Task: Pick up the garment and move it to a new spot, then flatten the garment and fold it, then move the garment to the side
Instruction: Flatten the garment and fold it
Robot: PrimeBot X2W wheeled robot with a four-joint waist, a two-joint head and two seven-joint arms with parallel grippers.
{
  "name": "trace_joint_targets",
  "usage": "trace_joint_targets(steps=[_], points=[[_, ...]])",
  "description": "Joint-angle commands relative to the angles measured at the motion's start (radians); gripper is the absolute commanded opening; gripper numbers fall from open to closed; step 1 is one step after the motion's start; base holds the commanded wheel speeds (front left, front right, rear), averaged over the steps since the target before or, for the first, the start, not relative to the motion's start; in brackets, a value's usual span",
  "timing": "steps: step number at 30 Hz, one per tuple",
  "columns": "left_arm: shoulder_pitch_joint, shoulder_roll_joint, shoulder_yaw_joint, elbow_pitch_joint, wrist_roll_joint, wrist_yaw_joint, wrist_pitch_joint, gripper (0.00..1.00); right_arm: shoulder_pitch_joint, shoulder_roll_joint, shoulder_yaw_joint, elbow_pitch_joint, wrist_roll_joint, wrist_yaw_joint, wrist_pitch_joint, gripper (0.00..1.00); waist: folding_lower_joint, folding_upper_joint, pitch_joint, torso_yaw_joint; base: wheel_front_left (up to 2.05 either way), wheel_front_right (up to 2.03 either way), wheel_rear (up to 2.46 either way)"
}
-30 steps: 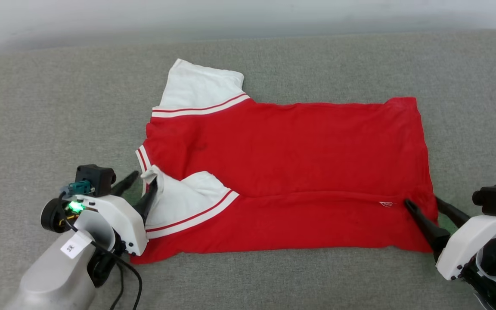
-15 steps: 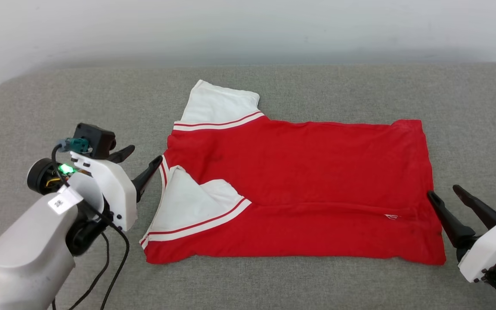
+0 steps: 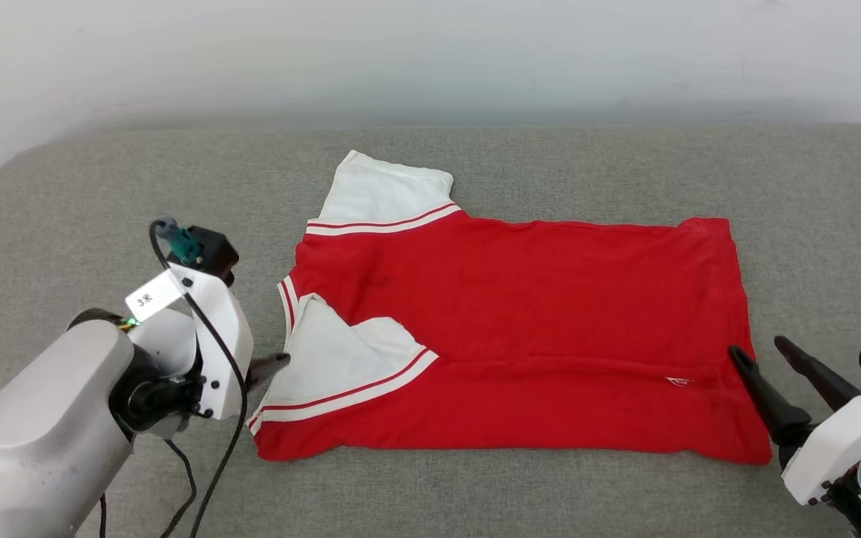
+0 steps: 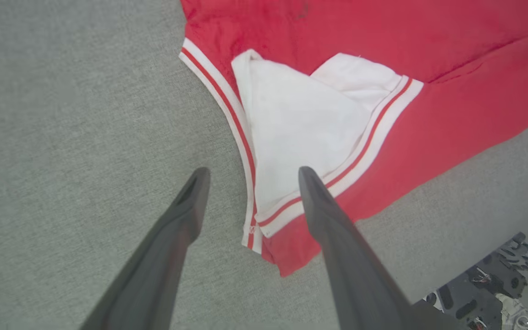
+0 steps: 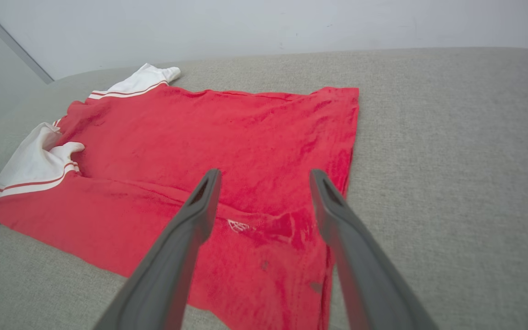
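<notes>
The garment (image 3: 520, 314), a red shirt with white sleeves and red-white trim, lies spread on the grey cushion with its near long edge folded over. One white sleeve (image 3: 389, 187) sticks out at the far left; the other sleeve (image 3: 337, 359) is folded onto the red body. My left gripper (image 4: 253, 173) hangs open over that folded sleeve's trimmed edge, holding nothing; in the head view one fingertip (image 3: 275, 362) shows past the wrist housing. My right gripper (image 3: 765, 357) stands open just off the garment's near right corner, and its fingers (image 5: 202, 211) frame the hem.
The grey cushion (image 3: 550, 493) reaches well beyond the garment on all sides, with a rounded corner at far left. A pale wall (image 3: 430, 60) runs behind it. A black cable (image 3: 214, 478) hangs from my left arm. Robot base parts (image 4: 497, 284) show below the cushion edge.
Both grippers have opened and come off the garment. The left wrist has turned and lifted by the folded sleeve; the right has drawn back off the hem corner. The head camera tilted up.
</notes>
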Motion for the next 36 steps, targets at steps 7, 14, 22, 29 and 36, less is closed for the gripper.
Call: trace_joint_targets(steps=[7, 14, 22, 29, 36], points=[[0.044, -0.003, -0.044, 0.02, -0.037, -0.001, 0.1, 1.0, 0.007, 0.037, -0.021, -0.019, -0.022, 0.0, 0.032, 1.0, 0.0001, -0.0001, 0.024, -0.018, 0.0, 0.0, 0.0], [0.097, -0.004, -0.083, 0.093, -0.022, -0.003, 0.089, 1.0, -0.008, 0.059, -0.025, -0.024, -0.031, 0.0, 0.044, 1.0, 0.0001, -0.0001, 0.056, -0.037, 0.0, 0.0, 0.0], [0.12, -0.022, -0.114, 0.104, -0.026, -0.005, 0.019, 0.0, -0.017, 0.062, -0.03, -0.019, -0.04, 0.0, 0.053, 1.0, 0.0001, -0.0001, 0.055, -0.042, 0.0, 0.0, 0.0], [0.097, 0.02, -0.1, 0.043, -0.019, -0.006, -0.092, 0.0, -0.036, 0.002, -0.031, -0.048, -0.076, 0.0, 0.1, 1.0, 0.0001, -0.0001, 0.02, -0.034, 0.0, 0.0, 0.0], [0.097, 0.063, -0.09, -0.052, -0.003, -0.006, -0.16, 0.0, -0.065, -0.102, -0.048, -0.117, -0.1, 0.0, 0.266, 1.0, 0.0001, -0.0001, 0.004, -0.025, 0.0, 0.0, 0.0]])
